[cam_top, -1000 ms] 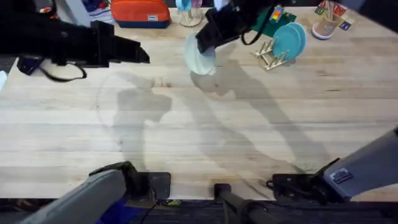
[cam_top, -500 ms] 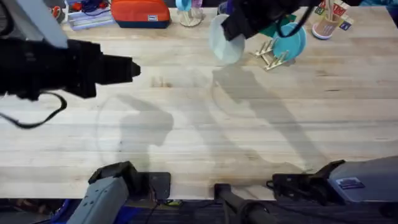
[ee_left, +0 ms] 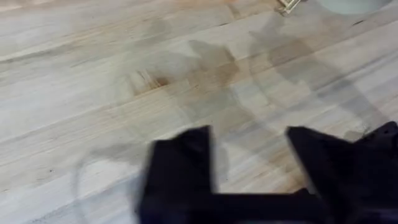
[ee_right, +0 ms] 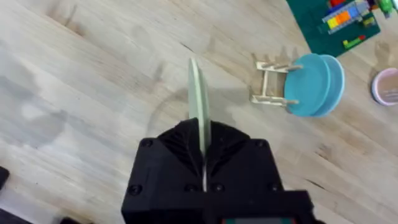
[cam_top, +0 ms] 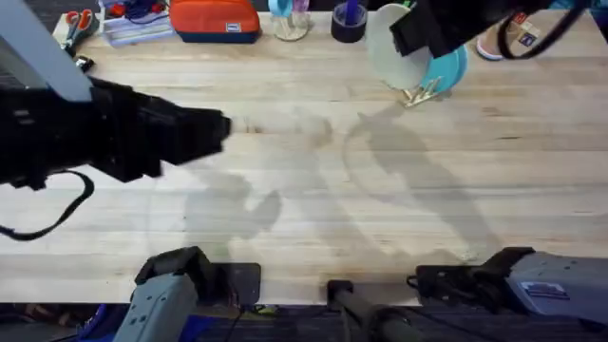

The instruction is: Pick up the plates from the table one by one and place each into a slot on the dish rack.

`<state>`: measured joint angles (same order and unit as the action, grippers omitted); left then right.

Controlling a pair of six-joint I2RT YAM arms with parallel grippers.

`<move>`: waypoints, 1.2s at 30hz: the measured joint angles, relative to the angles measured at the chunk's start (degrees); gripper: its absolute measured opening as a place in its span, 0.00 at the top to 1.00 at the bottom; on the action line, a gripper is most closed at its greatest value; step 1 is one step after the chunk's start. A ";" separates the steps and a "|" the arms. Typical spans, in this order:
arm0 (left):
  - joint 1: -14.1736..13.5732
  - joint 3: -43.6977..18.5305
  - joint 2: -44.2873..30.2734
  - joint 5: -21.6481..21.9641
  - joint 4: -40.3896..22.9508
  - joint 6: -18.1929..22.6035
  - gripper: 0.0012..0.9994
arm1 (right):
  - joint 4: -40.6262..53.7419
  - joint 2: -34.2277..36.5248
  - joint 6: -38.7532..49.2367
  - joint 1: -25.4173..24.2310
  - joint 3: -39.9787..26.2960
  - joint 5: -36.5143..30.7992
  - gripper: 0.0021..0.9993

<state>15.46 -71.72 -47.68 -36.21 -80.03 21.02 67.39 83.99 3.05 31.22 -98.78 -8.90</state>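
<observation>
Mid-carry: my right pincer (ee_right: 202,163) is clamped on the cream plate (ee_right: 198,102), edge-on, above the surface (cam_top: 313,190), near the dish rack (ee_right: 268,84) with two teal plates (ee_right: 317,84). Left pincer (ee_left: 249,155) gapes empty. Next: align plate with free slot, lower.

Lab bench (toy bricks (ee_right: 348,15), scissors (cam_top: 78,19))

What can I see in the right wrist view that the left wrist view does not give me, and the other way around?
Right wrist view only: the right hand shut on the cream plate, held on edge; two teal plates standing in the dish rack; a green brick board.

Left wrist view only: the left hand, open and holding nothing, above bare wood.

Both: the table with the arms' shadows on it.
</observation>
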 joint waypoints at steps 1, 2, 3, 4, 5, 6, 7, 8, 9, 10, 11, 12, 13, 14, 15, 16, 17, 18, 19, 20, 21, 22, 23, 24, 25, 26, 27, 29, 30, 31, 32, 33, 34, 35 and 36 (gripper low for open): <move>0.00 0.00 0.00 0.00 -0.02 0.00 0.17 | 0.37 -0.37 0.00 0.00 0.00 -0.25 0.97; 0.00 0.00 0.00 0.00 -0.06 -0.18 0.05 | 0.67 -0.73 0.00 0.00 0.00 -0.43 0.97; 0.00 0.00 0.00 0.02 -0.11 -0.10 0.02 | 0.90 -1.02 0.00 0.00 0.00 -0.60 0.97; 0.00 0.00 0.00 0.02 -0.11 -0.09 0.01 | 1.20 -1.33 0.00 0.00 0.00 -0.76 0.97; 0.00 0.00 0.00 0.01 -0.11 -0.09 0.01 | 1.52 -1.56 0.00 0.00 0.00 -0.83 0.97; 0.00 0.00 0.00 0.02 -0.11 -0.07 0.01 | 1.94 -1.81 0.01 -0.02 0.00 -0.94 0.97; 0.00 0.00 0.00 0.02 -0.11 -0.07 0.01 | 2.26 -2.04 0.00 -0.13 0.00 -1.11 0.97; 0.00 0.00 0.00 0.02 -0.13 -0.07 0.01 | 2.54 -2.20 0.02 -0.23 0.00 -1.29 0.97; 0.00 0.00 0.00 0.02 -0.17 -0.05 0.01 | 2.88 -2.40 0.06 -0.47 -0.01 -1.47 0.97; 0.00 0.00 0.00 0.02 -0.30 -0.04 0.01 | 3.21 -2.63 0.24 -0.82 0.00 -1.52 0.97; 0.00 0.00 0.00 0.02 -0.39 -0.04 0.01 | 3.48 -2.80 0.30 -1.22 -0.02 -1.63 0.97; 0.00 0.00 0.00 0.02 -0.39 -0.04 0.01 | 3.75 -3.06 0.42 -1.77 0.00 -1.72 0.97; 0.00 0.00 0.00 0.02 -0.39 -0.04 0.01 | 3.93 -3.31 0.44 -2.27 0.00 -1.86 0.97; 0.00 0.00 0.00 0.02 -0.39 -0.04 0.01 | 4.21 -3.58 0.51 -2.88 0.00 -1.87 0.97; 0.00 0.00 0.00 0.02 -0.39 -0.03 0.01 | 4.50 -3.90 0.71 -3.52 0.00 -1.91 0.97; 0.00 0.00 0.00 0.02 -0.39 -0.04 0.01 | 4.76 -4.26 0.96 -4.17 0.00 -1.91 0.97; 0.00 0.00 0.00 0.02 -0.39 -0.04 0.01 | 4.90 -4.66 1.33 -4.82 0.00 -1.91 0.97; 0.00 0.00 0.00 0.02 -0.39 -0.03 0.01 | 4.95 -5.05 1.66 -5.40 0.00 -1.96 0.97; 0.00 0.00 0.00 0.02 -0.39 -0.02 0.01 | 4.93 -5.41 2.04 -5.91 0.00 -2.03 0.97; 0.00 0.00 0.00 0.02 -0.39 -0.02 0.01 | 4.95 -5.81 2.49 -6.46 -0.02 -2.07 0.97; 0.00 0.00 0.00 0.02 -0.39 -0.02 0.01 | 4.97 -6.17 3.02 -7.00 0.00 -2.09 0.97; 0.00 0.00 0.00 0.02 -0.39 -0.04 0.01 | 4.97 -6.48 3.29 -7.43 -0.01 -2.09 0.97; 0.00 0.00 0.00 0.02 -0.39 -0.02 0.01 | 4.99 -6.76 3.54 -7.92 0.00 -2.09 0.97; 0.00 0.00 0.00 0.02 -0.39 -0.02 0.01 | 4.99 -7.02 3.84 -8.40 0.00 -2.09 0.97; 0.00 0.00 0.00 0.02 -0.39 -0.02 0.01 | 5.03 -7.27 4.13 -9.00 0.00 -2.07 0.97; 0.00 0.00 0.00 0.02 -0.39 -0.02 0.01 | 5.03 -7.48 4.31 -9.48 -0.01 -2.09 0.97; 0.00 0.00 0.00 0.02 -0.39 -0.02 0.01 | 5.03 -7.72 4.48 -10.07 -0.02 -2.09 0.97; 0.00 0.00 0.00 0.02 -0.39 -0.02 0.01 | 5.06 -8.18 4.74 -11.05 -0.01 -2.11 0.97; 0.00 0.00 0.00 0.02 -0.39 -0.02 0.01 | 5.08 -8.38 4.97 -11.47 0.00 -2.12 0.97; 0.00 0.00 0.00 0.02 -0.39 -0.02 0.01 | 5.08 -8.64 5.26 -11.88 0.00 -2.15 0.97; 0.00 0.00 0.00 0.02 -0.39 -0.02 0.01 | 5.08 -8.89 5.73 -12.22 0.00 -2.20 0.97; 0.00 0.00 0.00 0.02 -0.39 -0.02 0.01 | 5.08 -9.12 6.22 -12.52 0.00 -2.27 0.97; 0.00 0.00 0.00 0.02 -0.39 -0.02 0.01 | 5.08 -9.31 6.67 -12.80 -0.01 -2.28 0.97; 0.00 0.00 0.00 0.02 -0.39 -0.02 0.01 | 5.08 -9.47 7.04 -13.07 0.00 -2.28 0.97; 0.00 0.00 0.00 0.02 -0.39 -0.02 0.01 | 5.08 -9.61 7.46 -13.37 0.00 -2.26 0.97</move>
<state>15.46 -71.72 -47.68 -36.18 -80.42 20.99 72.47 74.38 10.51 17.85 -98.78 -11.16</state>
